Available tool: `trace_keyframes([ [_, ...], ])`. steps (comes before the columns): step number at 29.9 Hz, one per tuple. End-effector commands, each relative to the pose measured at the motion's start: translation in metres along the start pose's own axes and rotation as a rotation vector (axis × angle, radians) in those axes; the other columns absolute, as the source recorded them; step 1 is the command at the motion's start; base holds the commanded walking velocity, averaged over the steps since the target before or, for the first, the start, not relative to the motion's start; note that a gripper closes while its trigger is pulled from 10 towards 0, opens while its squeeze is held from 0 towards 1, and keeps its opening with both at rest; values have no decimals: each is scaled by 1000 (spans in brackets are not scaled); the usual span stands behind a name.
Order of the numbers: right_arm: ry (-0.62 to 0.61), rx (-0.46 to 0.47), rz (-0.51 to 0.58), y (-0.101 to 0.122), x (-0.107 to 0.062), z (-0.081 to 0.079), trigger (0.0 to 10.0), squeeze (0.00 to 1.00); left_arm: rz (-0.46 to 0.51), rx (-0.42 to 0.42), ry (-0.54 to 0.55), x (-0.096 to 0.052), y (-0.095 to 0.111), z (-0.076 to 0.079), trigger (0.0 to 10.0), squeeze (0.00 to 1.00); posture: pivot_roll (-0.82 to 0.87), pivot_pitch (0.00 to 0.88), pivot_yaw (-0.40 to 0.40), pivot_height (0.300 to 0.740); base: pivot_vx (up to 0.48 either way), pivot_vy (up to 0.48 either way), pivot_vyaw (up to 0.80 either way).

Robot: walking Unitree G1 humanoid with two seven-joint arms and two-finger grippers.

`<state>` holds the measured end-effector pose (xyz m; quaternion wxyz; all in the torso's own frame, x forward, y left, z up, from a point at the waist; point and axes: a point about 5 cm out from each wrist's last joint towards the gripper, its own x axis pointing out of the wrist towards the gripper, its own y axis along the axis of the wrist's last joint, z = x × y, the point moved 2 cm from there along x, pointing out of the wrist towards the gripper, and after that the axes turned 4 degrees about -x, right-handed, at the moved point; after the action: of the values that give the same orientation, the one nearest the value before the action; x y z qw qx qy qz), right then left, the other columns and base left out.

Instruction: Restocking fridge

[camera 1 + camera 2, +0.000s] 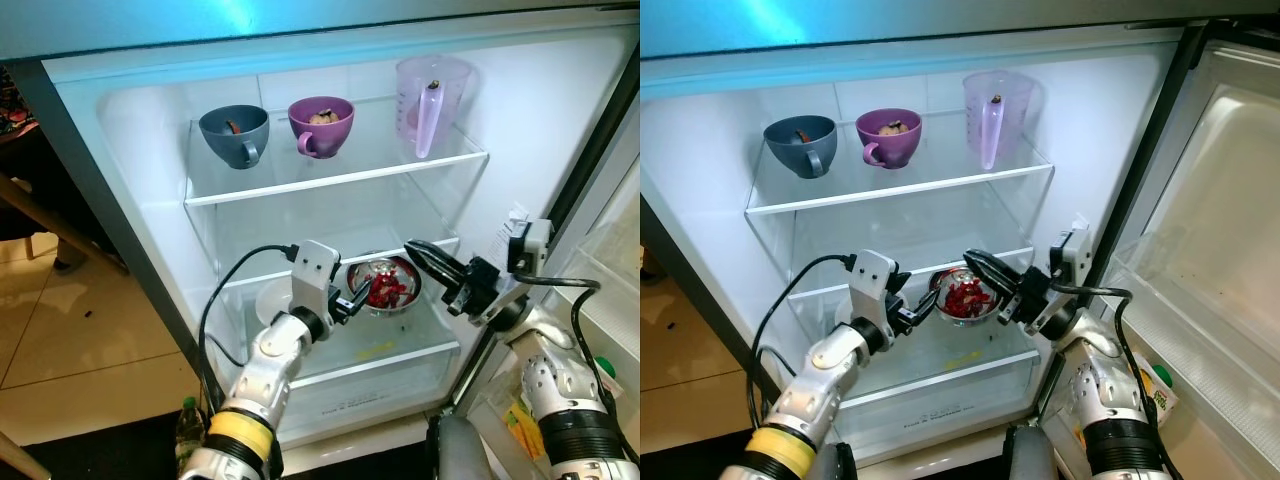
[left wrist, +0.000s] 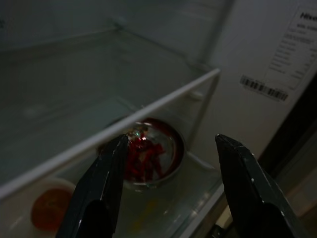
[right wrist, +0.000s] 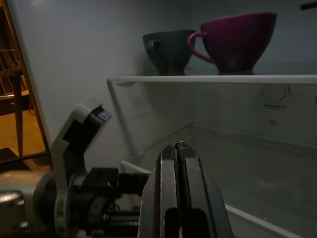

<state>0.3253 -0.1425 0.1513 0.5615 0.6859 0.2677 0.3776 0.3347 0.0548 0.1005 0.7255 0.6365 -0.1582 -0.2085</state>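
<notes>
- Two grippers are raised at the open fridge [image 1: 120, 120], both reaching toward the lower glass shelf [image 1: 970, 372], where a steel bowl of red pieces [image 1: 386, 285] sits.
- The left gripper [image 1: 352, 297] is seen with its fingers spread apart; in the left wrist view the steel bowl is framed between the two black fingers [image 2: 101, 191], lying straight ahead and a little beyond the tips, under the white edge of the shelf above.
- The right gripper [image 1: 428, 258] is seen with its fingers pressed together and nothing between them, angled in from the door side toward the bowl's far rim.
- The bowl is judged to lie just beside the left gripper's tips, with the right gripper near its other side; the left is taken as the nearer and the better placed, being already open around the line to the rim.
- The bowl is round, so no long axis needs matching; only the rim need be met.
- On the upper shelf a grey-blue cup [image 1: 235, 134], a purple cup [image 1: 321, 125] and a clear measuring jug [image 1: 431, 99] stand well apart from both grippers.
- An orange-topped round item [image 2: 49, 212] is made out beside the bowl on the lower shelf; what it is cannot be told.
</notes>
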Motion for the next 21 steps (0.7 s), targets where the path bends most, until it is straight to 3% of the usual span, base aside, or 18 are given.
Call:
trace_keyframes([
  [1,-1,28,-10,-4,0,0,10000,0,8,-25,70,-3,-8,-6,10000,0,-20,13,27,494,0,0,0],
  [8,-43,84,-61,-28,-5,-1,10000,0,58,-15,91,-3,-6,-6,10000,0,-17,16,30,524,0,0,0],
  [13,-53,113,-86,-39,-8,-2,10000,0,13,20,92,-7,-20,-10,10000,0,-16,12,31,549,0,0,0],
  [21,-59,142,-98,-47,-11,-2,10000,0,-23,11,83,-12,-34,-9,10000,0,-15,12,32,574,0,0,0],
])
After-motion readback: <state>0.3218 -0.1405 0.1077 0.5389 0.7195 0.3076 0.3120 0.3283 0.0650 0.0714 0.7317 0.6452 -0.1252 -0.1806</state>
